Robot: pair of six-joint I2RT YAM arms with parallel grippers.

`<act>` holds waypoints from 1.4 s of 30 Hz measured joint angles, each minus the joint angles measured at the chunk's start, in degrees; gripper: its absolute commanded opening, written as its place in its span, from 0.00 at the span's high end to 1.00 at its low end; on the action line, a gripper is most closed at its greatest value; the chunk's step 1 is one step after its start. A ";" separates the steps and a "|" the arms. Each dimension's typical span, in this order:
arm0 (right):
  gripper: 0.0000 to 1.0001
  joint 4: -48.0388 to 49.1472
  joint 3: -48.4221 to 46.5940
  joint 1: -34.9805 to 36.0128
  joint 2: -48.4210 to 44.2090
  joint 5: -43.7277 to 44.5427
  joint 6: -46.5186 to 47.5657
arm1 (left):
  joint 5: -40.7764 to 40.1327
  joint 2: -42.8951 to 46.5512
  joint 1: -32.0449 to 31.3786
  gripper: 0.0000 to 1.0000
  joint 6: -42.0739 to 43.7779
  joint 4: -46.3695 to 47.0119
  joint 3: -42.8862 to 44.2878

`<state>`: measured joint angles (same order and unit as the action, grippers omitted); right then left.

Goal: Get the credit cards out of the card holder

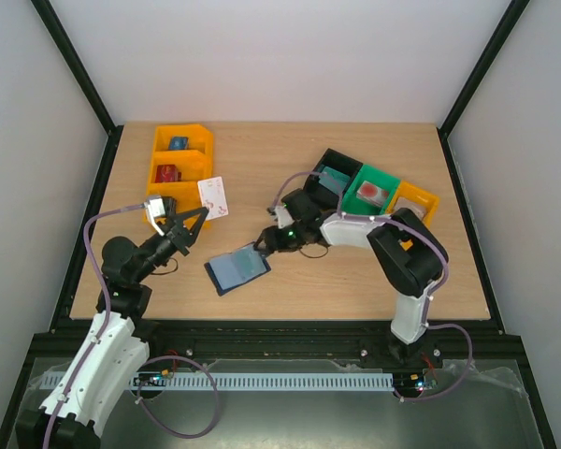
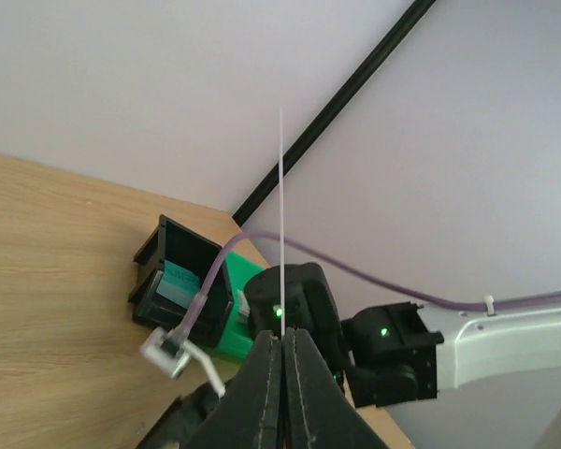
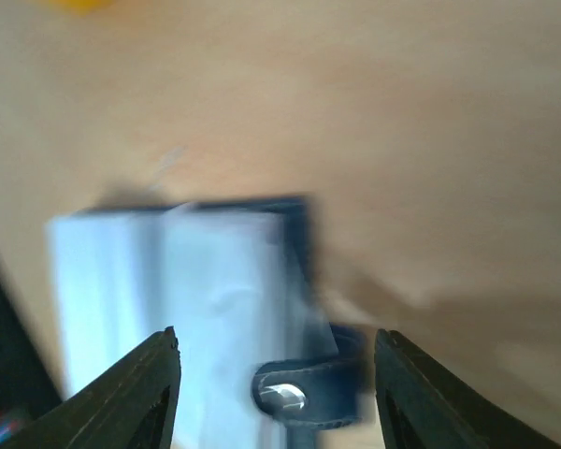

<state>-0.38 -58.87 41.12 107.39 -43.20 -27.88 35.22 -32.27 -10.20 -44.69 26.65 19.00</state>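
The card holder point(image 1: 237, 268) lies open on the table, dark navy with pale blue-grey inner panels. My right gripper point(image 1: 260, 245) hovers open at its right edge. In the right wrist view, which is blurred, the gripper point(image 3: 276, 341) straddles the holder point(image 3: 187, 299) and its closing tab point(image 3: 304, 393) without touching them. My left gripper point(image 1: 198, 220) is raised to the left of the holder and shut on a thin card point(image 1: 213, 198), white with red marks. The left wrist view shows that card edge-on point(image 2: 281, 187), rising from the shut gripper point(image 2: 283, 332).
An orange bin point(image 1: 159, 173) with small blue and red items stands at the back left. Black point(image 1: 329, 159), green point(image 1: 390, 178) and yellow point(image 1: 428, 199) bins stand at the back right, behind the right arm point(image 1: 355, 227). The left wrist view shows the black bin point(image 2: 173, 245) and the right arm point(image 2: 486, 346).
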 measured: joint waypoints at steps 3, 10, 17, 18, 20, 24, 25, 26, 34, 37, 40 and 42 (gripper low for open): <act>0.32 -5.97 -1.07 -3.17 -1.77 10.86 -0.76 | -0.39 0.07 0.00 0.98 -0.26 0.02 0.00; 0.15 -4.55 0.52 1.09 -24.22 23.41 2.93 | -0.46 0.04 0.02 0.98 -1.95 3.06 -0.02; 0.15 36.13 12.02 4.90 -33.48 8.31 -8.87 | 3.41 0.15 -0.09 0.98 -3.56 11.21 -0.02; 0.17 39.50 11.89 5.27 -31.65 7.15 -10.49 | 4.09 0.20 -0.24 0.98 -3.69 12.07 0.00; 0.28 43.28 11.19 5.92 -28.39 5.53 -12.66 | 5.22 0.24 -0.72 0.98 -4.00 13.33 0.00; 0.61 47.25 9.31 7.45 -24.00 2.12 -15.43 | 6.75 0.22 -1.68 0.98 -4.52 14.71 0.00; 0.66 47.84 9.05 7.69 -23.69 1.44 -16.00 | 6.95 0.22 -1.84 0.98 -4.59 14.86 0.00; 0.72 48.89 8.92 7.82 -23.54 0.70 -16.68 | 7.15 0.20 -2.03 0.98 -4.63 14.95 0.00; 0.98 50.71 6.47 8.24 -22.64 -3.69 -18.53 | 7.67 -0.04 -2.73 0.94 -4.17 15.39 0.04; 0.98 44.37 4.13 7.78 -23.41 -4.85 -14.34 | 8.28 0.11 -2.69 0.26 -1.60 14.03 0.57; 0.98 31.76 0.55 6.51 -26.14 -6.97 -6.97 | 10.01 1.44 -2.75 0.13 7.80 6.82 2.47; 0.98 20.76 -2.62 5.49 -28.02 -7.61 -0.70 | 9.88 3.26 -2.78 0.16 19.67 -2.16 5.16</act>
<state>20.38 -61.49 46.61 79.37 -50.81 -28.58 45.10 -29.02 -12.97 -25.02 24.49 24.16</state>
